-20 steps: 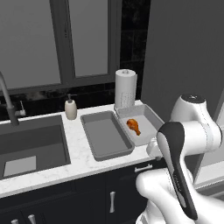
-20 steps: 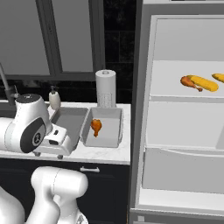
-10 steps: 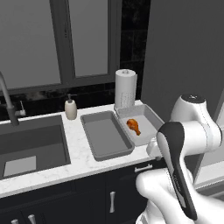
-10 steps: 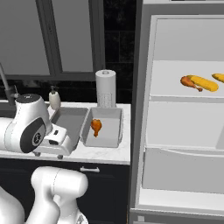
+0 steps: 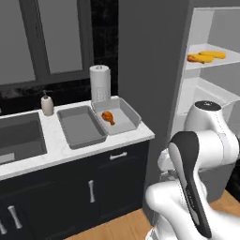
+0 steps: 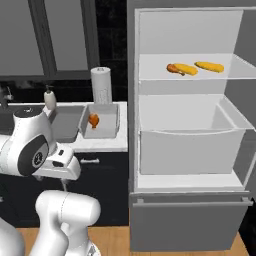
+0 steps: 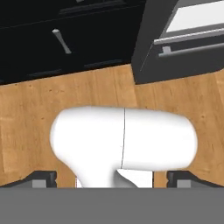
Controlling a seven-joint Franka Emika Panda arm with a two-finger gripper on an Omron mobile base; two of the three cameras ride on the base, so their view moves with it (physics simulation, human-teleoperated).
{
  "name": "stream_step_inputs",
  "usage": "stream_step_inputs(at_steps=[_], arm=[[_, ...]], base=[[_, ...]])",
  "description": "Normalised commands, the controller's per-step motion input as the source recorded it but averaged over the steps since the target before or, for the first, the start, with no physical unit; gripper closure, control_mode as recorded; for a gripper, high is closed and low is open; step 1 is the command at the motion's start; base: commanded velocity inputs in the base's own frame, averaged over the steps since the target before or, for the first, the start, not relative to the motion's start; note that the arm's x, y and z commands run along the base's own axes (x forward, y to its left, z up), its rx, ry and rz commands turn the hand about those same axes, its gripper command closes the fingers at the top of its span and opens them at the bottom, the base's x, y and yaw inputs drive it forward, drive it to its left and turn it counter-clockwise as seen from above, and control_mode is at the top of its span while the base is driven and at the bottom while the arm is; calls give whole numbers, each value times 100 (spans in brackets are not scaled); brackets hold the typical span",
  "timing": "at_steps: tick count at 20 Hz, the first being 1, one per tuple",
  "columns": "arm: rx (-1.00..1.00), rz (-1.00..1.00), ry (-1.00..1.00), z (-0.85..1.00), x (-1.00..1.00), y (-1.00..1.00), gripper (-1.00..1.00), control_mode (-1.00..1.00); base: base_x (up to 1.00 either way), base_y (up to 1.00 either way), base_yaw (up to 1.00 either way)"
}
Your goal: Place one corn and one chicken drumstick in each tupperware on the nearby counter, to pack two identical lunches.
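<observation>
Since the previous frame the base had driven right, so both base views swung toward the open grey fridge [image 6: 190, 125]; nothing on the bench itself shifted. One reddish-brown chicken drumstick [image 5: 108, 116] lay in the shorter grey tupperware [image 5: 129, 123]; the longer grey tupperware [image 5: 79, 126] just beside it on the white marbled bench [image 5: 61, 150] held nothing. On the upper fridge shelf [image 6: 150, 74] I saw two yellow-orange corn cobs [image 6: 209, 66] beside the second drumstick [image 6: 172, 68], presumably the reason for repositioning. My gripper [image 7: 111, 177] hung over the wooden floor [image 7: 35, 105], jaws spread wide, holding nothing.
</observation>
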Motion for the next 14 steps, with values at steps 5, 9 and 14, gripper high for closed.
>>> stream_step_inputs(at_steps=[5,9,14], arm=[[0,0,0,0,0,0,-100,100],[0,0,0,0,0,0,-100,100],[0,0,0,0,0,0,-100,100]], base=[[18,-100,-16],[86,-97,23],[68,-70,24]])
